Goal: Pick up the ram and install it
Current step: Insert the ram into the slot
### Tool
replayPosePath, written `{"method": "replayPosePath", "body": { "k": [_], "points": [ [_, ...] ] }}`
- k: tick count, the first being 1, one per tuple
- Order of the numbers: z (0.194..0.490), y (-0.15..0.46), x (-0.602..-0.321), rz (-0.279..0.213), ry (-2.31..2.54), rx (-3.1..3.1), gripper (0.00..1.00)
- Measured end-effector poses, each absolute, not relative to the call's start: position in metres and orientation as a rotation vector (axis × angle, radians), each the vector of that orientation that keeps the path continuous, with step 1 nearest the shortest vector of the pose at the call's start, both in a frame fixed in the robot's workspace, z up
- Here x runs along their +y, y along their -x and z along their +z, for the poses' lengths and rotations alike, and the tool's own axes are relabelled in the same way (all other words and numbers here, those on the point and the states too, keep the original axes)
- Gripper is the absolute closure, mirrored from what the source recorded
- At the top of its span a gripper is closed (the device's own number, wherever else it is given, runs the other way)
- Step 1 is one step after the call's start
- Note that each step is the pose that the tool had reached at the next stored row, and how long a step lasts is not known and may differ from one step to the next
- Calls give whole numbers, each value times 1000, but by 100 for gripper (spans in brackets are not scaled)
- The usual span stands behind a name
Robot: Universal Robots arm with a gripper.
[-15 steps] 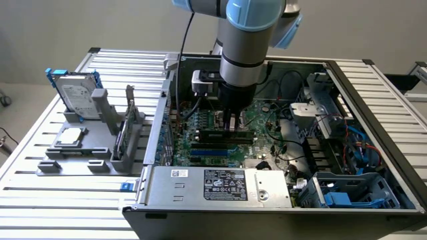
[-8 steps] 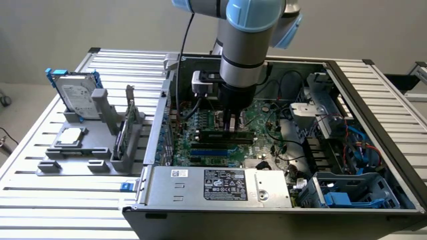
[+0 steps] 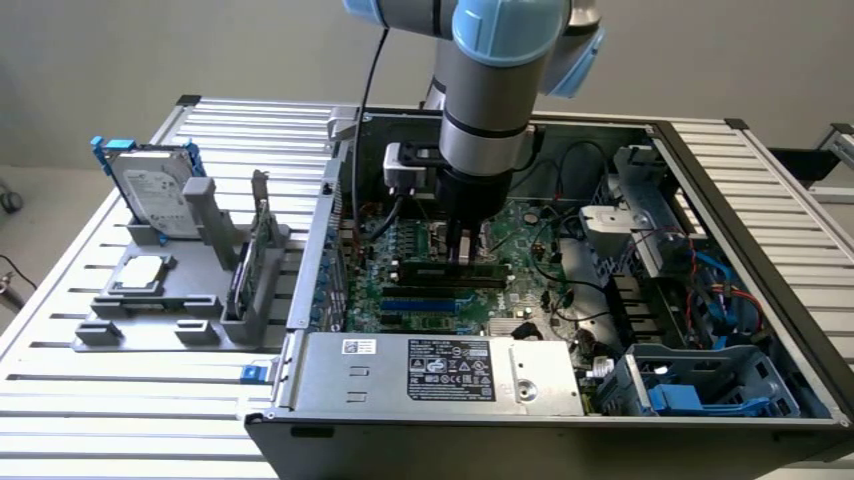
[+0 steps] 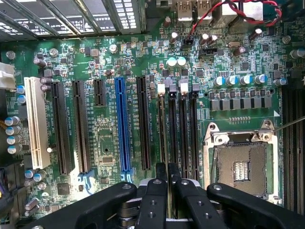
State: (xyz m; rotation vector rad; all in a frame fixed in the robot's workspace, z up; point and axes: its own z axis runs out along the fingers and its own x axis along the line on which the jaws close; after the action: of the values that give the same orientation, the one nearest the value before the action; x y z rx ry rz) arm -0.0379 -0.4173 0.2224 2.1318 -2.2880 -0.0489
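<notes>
In the exterior view the ram [image 3: 447, 268], a long dark green stick, stands on edge across the motherboard [image 3: 534, 250] inside the open computer case. My gripper [image 3: 463, 245] comes straight down onto its middle, and its fingers are closed on the stick's top edge. In the wrist view my gripper [image 4: 167, 168] shows two black fingertips [image 4: 157, 186] nearly together. They sit right over the row of black memory slots [image 4: 183, 129] with white clips. Whether the stick is seated in a slot or just above it I cannot tell.
An empty processor socket [image 4: 240, 167] lies beside the memory slots, and a blue expansion slot [image 4: 123, 124] on the other side. On the exterior view's left, a grey holder [image 3: 174, 320] carries a hard drive with blue rails [image 3: 154, 190] and a small silver chip [image 3: 140, 275]. The power supply [image 3: 441, 370] fills the case's near side.
</notes>
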Motion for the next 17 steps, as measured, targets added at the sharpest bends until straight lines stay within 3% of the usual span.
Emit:
{"method": "replayPosePath", "body": {
  "k": [17],
  "points": [
    [222,38,-417,-49,-2132,-2288,86]
  ]
}}
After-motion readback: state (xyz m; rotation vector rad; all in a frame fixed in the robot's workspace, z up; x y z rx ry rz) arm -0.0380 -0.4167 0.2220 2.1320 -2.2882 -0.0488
